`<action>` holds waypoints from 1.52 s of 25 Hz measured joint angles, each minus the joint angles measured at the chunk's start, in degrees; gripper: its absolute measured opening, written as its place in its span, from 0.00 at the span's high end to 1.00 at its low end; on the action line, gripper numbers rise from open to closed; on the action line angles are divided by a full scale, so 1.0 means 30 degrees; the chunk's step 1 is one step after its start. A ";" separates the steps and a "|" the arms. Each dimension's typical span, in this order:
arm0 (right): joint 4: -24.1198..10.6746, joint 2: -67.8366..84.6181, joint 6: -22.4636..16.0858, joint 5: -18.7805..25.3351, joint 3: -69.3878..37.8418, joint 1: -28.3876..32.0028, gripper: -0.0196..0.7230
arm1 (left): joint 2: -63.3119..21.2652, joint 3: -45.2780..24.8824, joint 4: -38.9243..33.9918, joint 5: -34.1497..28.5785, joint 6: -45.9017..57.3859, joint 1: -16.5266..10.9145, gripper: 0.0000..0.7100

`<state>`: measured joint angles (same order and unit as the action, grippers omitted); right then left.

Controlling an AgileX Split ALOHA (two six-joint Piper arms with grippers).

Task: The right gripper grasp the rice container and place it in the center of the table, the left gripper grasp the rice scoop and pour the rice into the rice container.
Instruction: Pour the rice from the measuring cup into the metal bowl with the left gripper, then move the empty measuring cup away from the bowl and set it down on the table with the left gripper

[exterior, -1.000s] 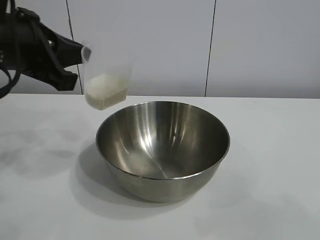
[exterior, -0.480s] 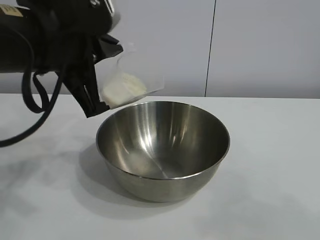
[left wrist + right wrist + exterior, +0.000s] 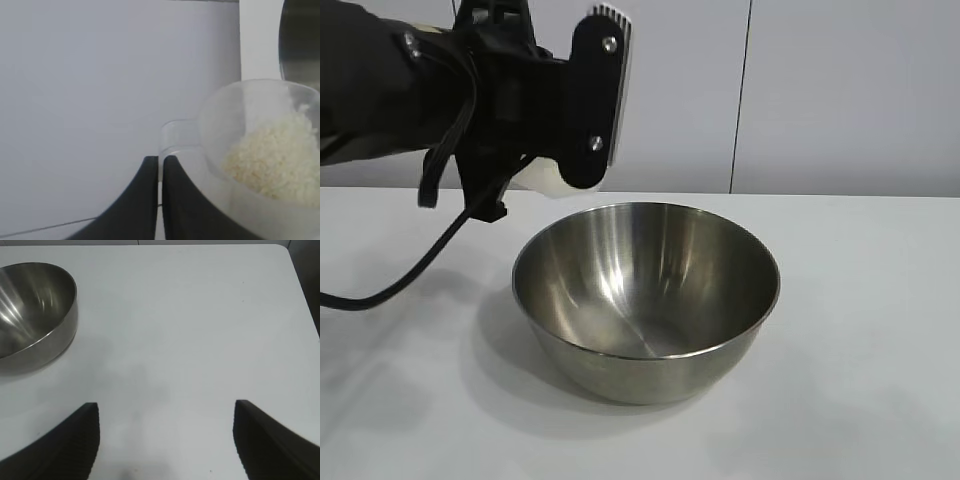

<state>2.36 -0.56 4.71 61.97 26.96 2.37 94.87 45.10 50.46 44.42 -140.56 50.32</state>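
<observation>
The rice container (image 3: pixel 645 290), a shiny steel bowl, stands on the white table (image 3: pixel 860 330), and its inside shows bare steel. My left arm (image 3: pixel 470 90) hangs over the bowl's back-left rim and hides most of the rice scoop (image 3: pixel 540 180). In the left wrist view my left gripper (image 3: pixel 160 159) is shut on the side tab (image 3: pixel 172 137) of the frosted scoop (image 3: pixel 250 115). The scoop is tilted, with the rice (image 3: pixel 275 160) heaped against its lower wall, and the bowl's rim (image 3: pixel 300 40) lies beyond it. My right gripper (image 3: pixel 165 410) is open above bare table, off to the side of the bowl (image 3: pixel 35 310).
A pale panelled wall (image 3: pixel 820 90) stands behind the table. The table's edge (image 3: pixel 305 290) runs well away from the right gripper. A black cable (image 3: pixel 410 280) droops from the left arm toward the tabletop.
The left arm has swung right toward the bowl and rolled over, tipping the scoop from upright to tilted. Its body now covers the scoop in the exterior view. The bowl has not moved.
</observation>
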 joint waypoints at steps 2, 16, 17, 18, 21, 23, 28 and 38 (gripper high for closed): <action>0.0000 0.0000 0.0000 0.0000 0.0000 0.0000 0.28 | 0.0000 -0.0003 0.0039 0.0000 -0.1606 0.0177 0.99; 0.0000 0.0000 0.0000 0.0000 0.0000 0.0000 0.28 | 0.0000 -0.0003 0.0057 -0.0243 -0.9556 0.1326 0.99; 0.0000 0.0000 0.0000 0.0000 0.0000 0.0000 0.28 | 0.0000 -0.0003 0.0057 -0.0243 -0.9642 0.1326 0.99; 0.0000 0.0000 0.0000 0.0000 0.0000 0.0000 0.28 | 0.0000 -0.0003 0.0057 -0.0249 -0.9691 0.1326 0.99; 0.0000 0.0000 0.0000 0.0000 0.0000 0.0000 0.28 | 0.0000 -0.0003 0.0344 -0.0231 -0.9410 0.1326 0.99; 0.0000 0.0000 0.0000 0.0000 0.0000 0.0000 0.28 | 0.0000 0.0045 0.0984 -0.0025 -0.7456 0.1326 0.99; 0.0000 0.0000 0.0000 0.0000 0.0000 0.0000 0.28 | 0.0000 0.1091 0.3940 0.1409 0.1672 0.1402 0.99; 0.0000 0.0000 0.0000 0.0002 0.0000 0.0000 0.28 | -0.2776 0.0938 0.6656 0.1501 2.3952 -0.0103 0.99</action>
<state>2.36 -0.56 4.71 61.98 26.96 2.37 86.54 47.91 70.43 48.92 -68.70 50.01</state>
